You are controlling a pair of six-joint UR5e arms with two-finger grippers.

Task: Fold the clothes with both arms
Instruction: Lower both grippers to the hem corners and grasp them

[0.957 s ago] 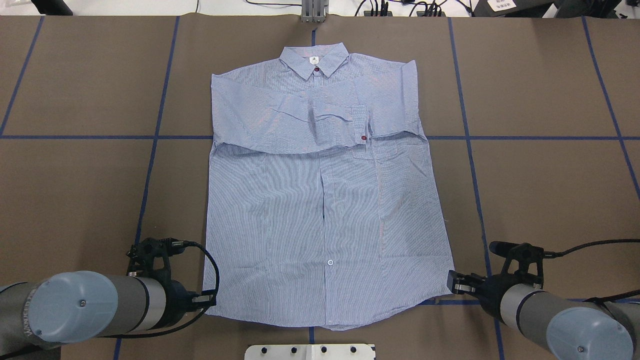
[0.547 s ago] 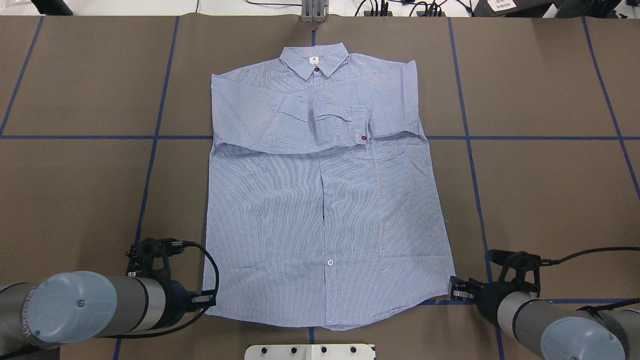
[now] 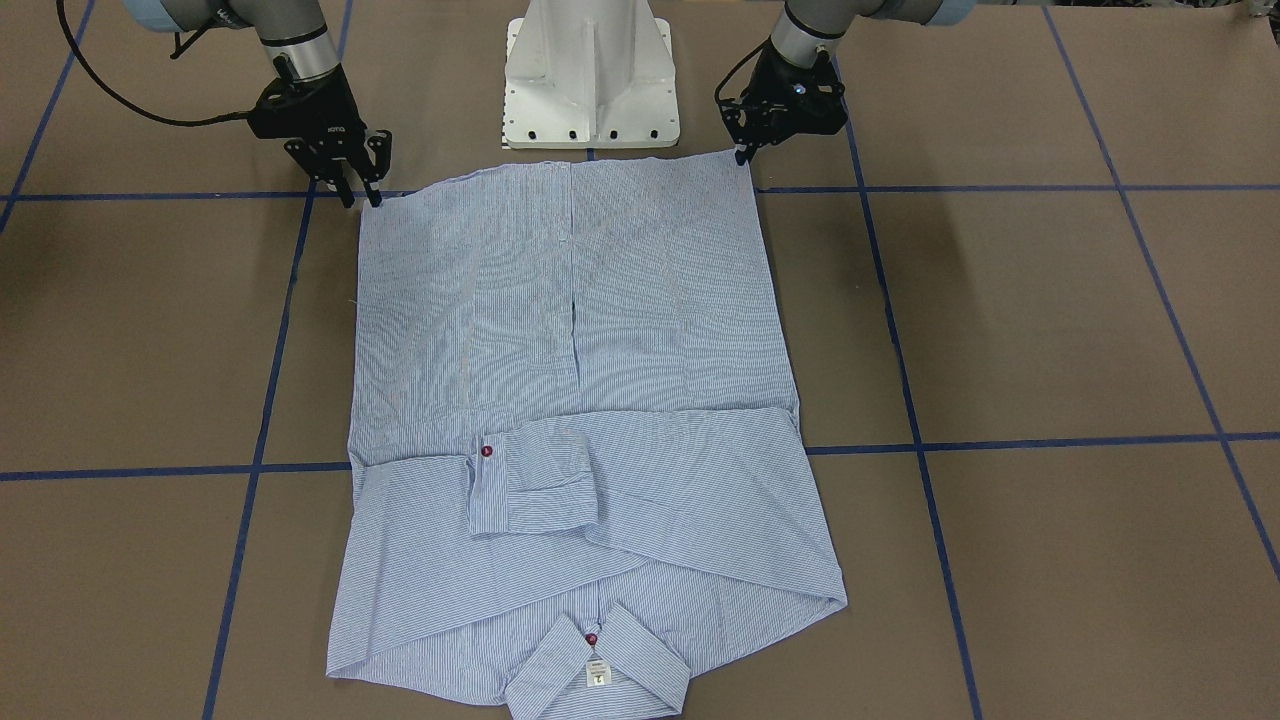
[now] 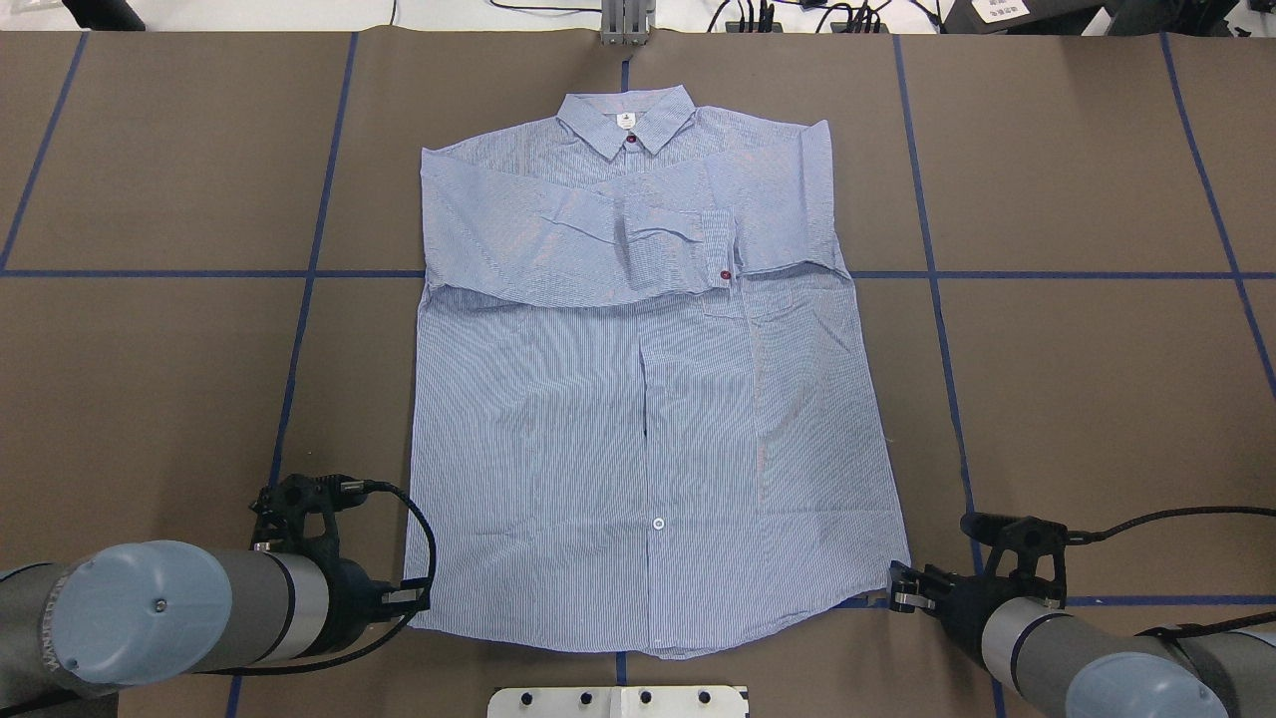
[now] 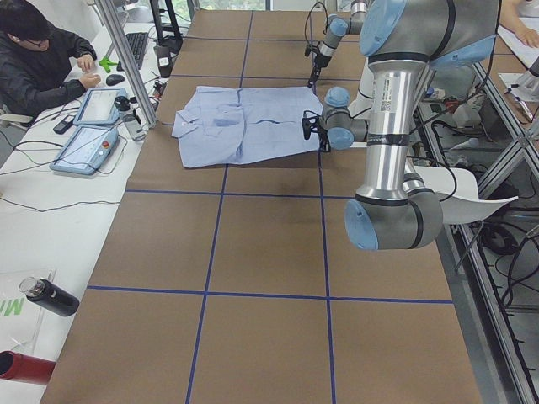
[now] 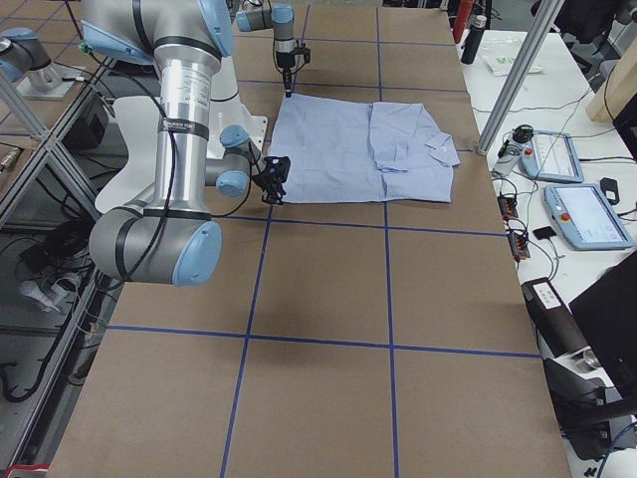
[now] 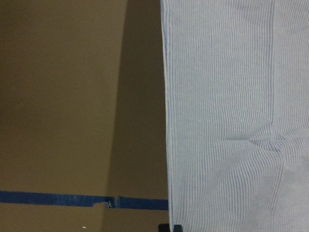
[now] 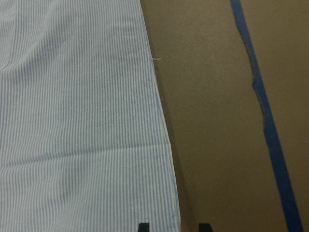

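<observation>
While left end effector is waiting at shirt hem corner, grip unreadable, right end effector, jaws apart, is closing on opposite corner; two-corner pinch nearing.

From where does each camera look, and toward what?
Front: across the table, looking toward the base; shirt, left arm, right arm.
Overhead: above the base, looking down; both arms.
Left side: table's left end; left arm near.
Right side: table's right end; right arm near.
Left wrist: down on shirt's edge; a jaw tip.
Right wrist: down on shirt's edge; two jaw tips.
All share the shirt.
</observation>
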